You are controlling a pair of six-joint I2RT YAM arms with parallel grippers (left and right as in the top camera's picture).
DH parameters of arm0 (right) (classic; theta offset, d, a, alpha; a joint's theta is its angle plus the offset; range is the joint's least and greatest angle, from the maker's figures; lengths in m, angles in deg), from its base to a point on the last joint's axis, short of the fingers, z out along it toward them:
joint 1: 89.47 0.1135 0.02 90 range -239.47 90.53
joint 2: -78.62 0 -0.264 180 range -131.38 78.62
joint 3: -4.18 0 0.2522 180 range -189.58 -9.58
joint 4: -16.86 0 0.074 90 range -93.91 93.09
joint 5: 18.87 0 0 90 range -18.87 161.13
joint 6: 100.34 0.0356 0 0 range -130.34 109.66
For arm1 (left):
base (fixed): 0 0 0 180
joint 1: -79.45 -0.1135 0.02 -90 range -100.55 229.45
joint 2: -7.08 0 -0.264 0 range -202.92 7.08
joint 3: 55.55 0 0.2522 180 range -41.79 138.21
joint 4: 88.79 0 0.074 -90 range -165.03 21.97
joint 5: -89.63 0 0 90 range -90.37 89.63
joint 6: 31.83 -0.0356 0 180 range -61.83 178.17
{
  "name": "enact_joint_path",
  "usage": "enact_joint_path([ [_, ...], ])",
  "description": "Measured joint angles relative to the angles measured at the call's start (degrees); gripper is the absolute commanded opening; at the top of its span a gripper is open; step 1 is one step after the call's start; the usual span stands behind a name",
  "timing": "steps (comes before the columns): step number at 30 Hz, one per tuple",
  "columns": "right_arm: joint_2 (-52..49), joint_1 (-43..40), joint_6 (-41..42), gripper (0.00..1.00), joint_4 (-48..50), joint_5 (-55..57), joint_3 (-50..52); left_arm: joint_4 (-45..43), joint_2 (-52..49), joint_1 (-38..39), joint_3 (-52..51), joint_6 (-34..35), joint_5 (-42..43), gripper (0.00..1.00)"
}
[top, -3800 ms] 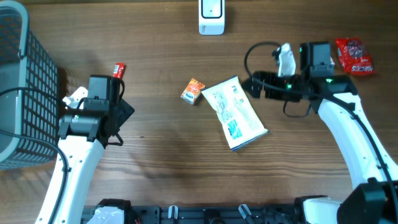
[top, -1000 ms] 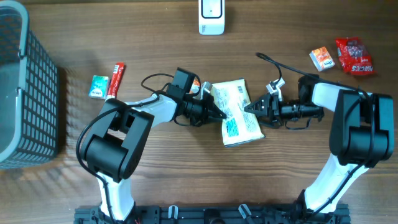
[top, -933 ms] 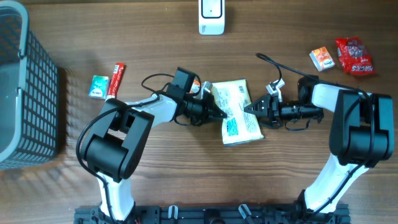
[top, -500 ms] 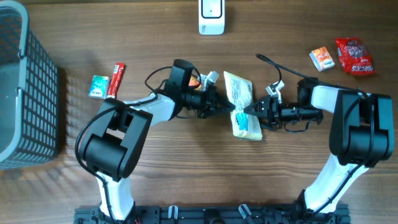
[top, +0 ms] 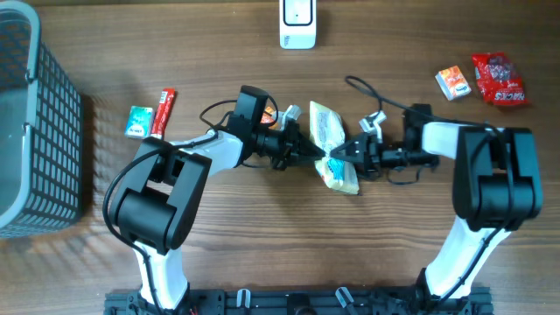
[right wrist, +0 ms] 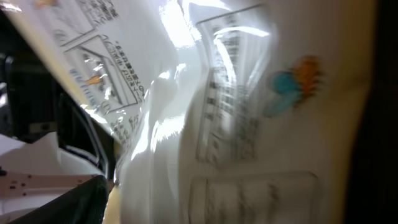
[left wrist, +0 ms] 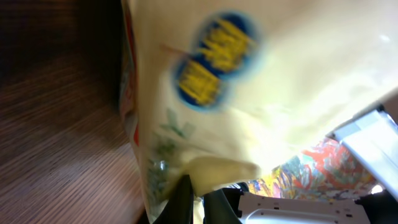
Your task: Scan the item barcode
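Note:
The item, a pale yellow packet (top: 331, 144), stands tilted up on its edge at the table's middle, between my two grippers. My left gripper (top: 313, 156) is shut on its left edge. In the left wrist view the dark fingertips (left wrist: 183, 198) pinch the packet's (left wrist: 249, 93) lower rim. My right gripper (top: 348, 153) stands open against the packet's right side. The right wrist view is filled by the packet's white printed back (right wrist: 236, 112), blurred; I cannot make out a barcode there. A white scanner (top: 297, 24) stands at the back edge.
A dark mesh basket (top: 26, 131) stands at the far left. A small green packet (top: 138, 121) and a red stick (top: 164, 107) lie near it. An orange box (top: 452, 81) and a red packet (top: 499, 79) lie at the back right.
The packet has gone from lying flat to standing on edge, lifted by the left gripper. Both grippers have moved lower, the left one far across toward the table's middle, and the right one has closed in on the packet.

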Motion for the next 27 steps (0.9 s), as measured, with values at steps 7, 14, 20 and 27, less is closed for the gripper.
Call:
enact_joint_path([
  [7, -1.0, 4.3, 11.5, 0.28, 10.2, 0.9, 0.5, 4.1, 0.2, -1.1, -0.1, 0.8, -1.8, 0.04],
  [14, -1.0, 4.9, 16.1, 0.20, 8.7, 6.3, 0.5, 9.9, 0.2, -1.9, 0.0, -1.4, -1.8, 0.04],
  [20, -0.6, 5.0, 14.1, 0.33, -1.8, 11.6, -2.9, 13.9, 0.2, -6.2, 0.0, -3.9, -2.9, 0.04],
  [27, 5.1, 6.5, 13.1, 0.15, -14.1, 28.1, -7.8, 14.0, 0.2, -6.7, 0.0, -4.8, -4.3, 0.04],
])
